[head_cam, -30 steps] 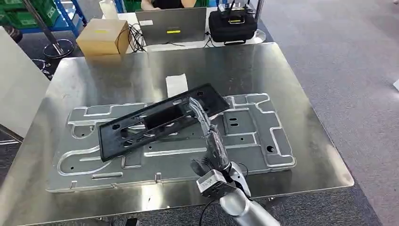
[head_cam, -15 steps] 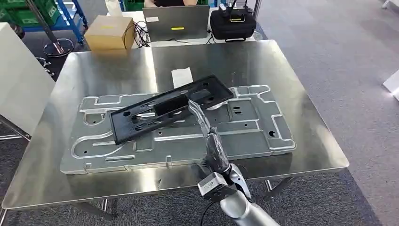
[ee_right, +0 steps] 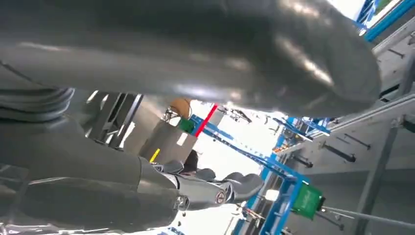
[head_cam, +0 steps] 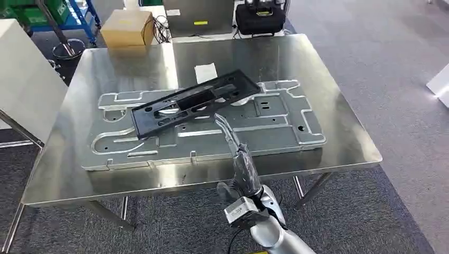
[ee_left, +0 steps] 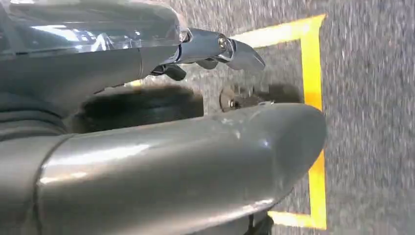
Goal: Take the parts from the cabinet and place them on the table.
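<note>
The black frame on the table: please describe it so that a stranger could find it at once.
On the steel table lies a wide silver stamped sheet-metal panel. The black frame rests slantwise on it, long and flat with rectangular cut-outs, the only dark part there.

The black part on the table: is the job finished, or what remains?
Done: the black part lies across the metal plate on the table. In hand: nothing; the right hand is extended over the table edge, apart from the part. Left: the cabinet is out of sight, so remaining parts cannot be judged.
</note>
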You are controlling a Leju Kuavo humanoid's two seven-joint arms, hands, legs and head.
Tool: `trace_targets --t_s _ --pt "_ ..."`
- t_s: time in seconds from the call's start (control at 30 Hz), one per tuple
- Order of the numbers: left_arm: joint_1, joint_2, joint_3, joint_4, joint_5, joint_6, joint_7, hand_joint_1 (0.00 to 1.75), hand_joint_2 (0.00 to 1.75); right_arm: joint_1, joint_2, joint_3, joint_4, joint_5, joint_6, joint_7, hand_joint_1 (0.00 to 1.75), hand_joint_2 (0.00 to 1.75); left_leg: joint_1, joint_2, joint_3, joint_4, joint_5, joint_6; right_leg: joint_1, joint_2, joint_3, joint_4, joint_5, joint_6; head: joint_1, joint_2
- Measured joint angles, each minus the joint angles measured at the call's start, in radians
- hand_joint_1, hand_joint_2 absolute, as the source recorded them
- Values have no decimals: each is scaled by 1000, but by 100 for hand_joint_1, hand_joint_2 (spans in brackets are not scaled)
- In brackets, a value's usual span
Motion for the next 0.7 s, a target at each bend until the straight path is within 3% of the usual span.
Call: trace_targets --t_s 0.03,0.07,0.1,0.13,0.17,0.2,0.27,0.3,0.33,0.37,0.43,0.47,0.5,0.53,0.6,0.63,0.67,0.7 --pt "1 1 0 0 -1 -1 0 0 0 0 2 0 0 1 0 0 0 0 3 0 -18 47 -65 -6 -2 0 -16 0 12 -11 -6 0" --pt "1 1 0 0 -2 -2 0 0 0 0 2 0 0 1 0 0 0 0 10 0 -37 126 -136 -14 -3 0 -32 0 26 -11 -7 0" --pt "1 2 0 0 -3 -2 -1 0 0 1 2 0 2 2 0 0 0 0 16 1 -51 197 -179 -21 -4 -1 -48 1 38 -10 -6 0" --pt "1 2 0 0 -3 -4 -2 0 0 1 2 0 2 2 0 0 0 0 22 1 -60 257 -195 -28 -5 -2 -65 3 51 -7 -7 0" --pt "2 3 0 0 -5 -6 -2 0 0 2 2 0 3 2 0 0 0 0 27 1 -54 287 -179 -35 -9 -4 -83 6 62 -2 -7 0" --pt "2 3 0 0 -6 -10 -3 0 0 2 2 0 6 2 0 0 0 0 33 1 -29 276 -137 -43 -13 -5 -104 11 75 4 -7 0" --pt "2 5 0 0 -7 -15 -5 0 0 2 2 0 9 2 0 0 0 0 45 1 64 168 -74 -57 -24 -5 -145 28 93 19 -7 0" --pt "0 5 0 0 -7 -17 -6 0 0 2 2 0 10 2 0 0 0 0 52 1 135 78 -92 -63 -24 -4 -159 43 100 29 -10 0" --pt "-1 5 0 0 -8 -19 -8 0 0 1 4 0 10 2 0 0 0 0 44 -1 192 -10 -138 -64 -23 -3 -174 56 104 35 -11 0" --pt "-2 5 0 0 -9 -20 -10 0 0 2 5 0 10 3 -1 0 0 0 41 -3 187 -11 -147 -40 -23 -4 -174 58 110 43 -7 0" --pt "1 5 -1 0 -10 -21 -13 0 0 2 5 3 11 8 -2 0 0 0 34 -2 171 -6 -138 -22 -26 -5 -174 52 131 60 -10 0" --pt "3 5 -1 0 -11 -22 -14 0 0 4 5 3 13 9 -2 0 0 0 37 -1 163 -12 -124 -8 -28 -4 -177 47 142 69 -9 0" --pt "1 5 -1 0 -12 -22 -15 0 0 7 5 3 15 9 -3 0 0 0 39 7 150 -12 -109 4 -32 1 -188 62 107 71 -9 0" --pt "1 5 -1 0 -12 -23 -15 0 0 8 5 3 17 10 -3 0 0 0 38 6 137 -12 -97 12 -31 2 -202 100 43 73 -6 0" --pt "2 5 -1 0 -14 -26 -15 0 0 10 5 4 21 10 -3 0 0 0 34 7 108 -11 -72 19 -29 4 -234 236 -77 76 -3 0" --pt "2 5 -1 0 -15 -30 -15 0 0 12 5 4 25 11 -3 0 0 0 30 7 88 -9 -58 21 -28 5 -245 309 -108 77 -3 0" --pt "2 6 -1 0 -15 -32 -14 0 0 15 5 5 29 11 -3 0 0 0 27 8 71 -8 -46 22 -28 5 -243 347 -101 76 -3 0" --pt "2 6 -1 0 -15 -34 -14 0 0 18 5 5 34 11 -3 0 0 0 23 8 52 -8 -33 22 -28 6 -221 347 -68 71 -3 0"
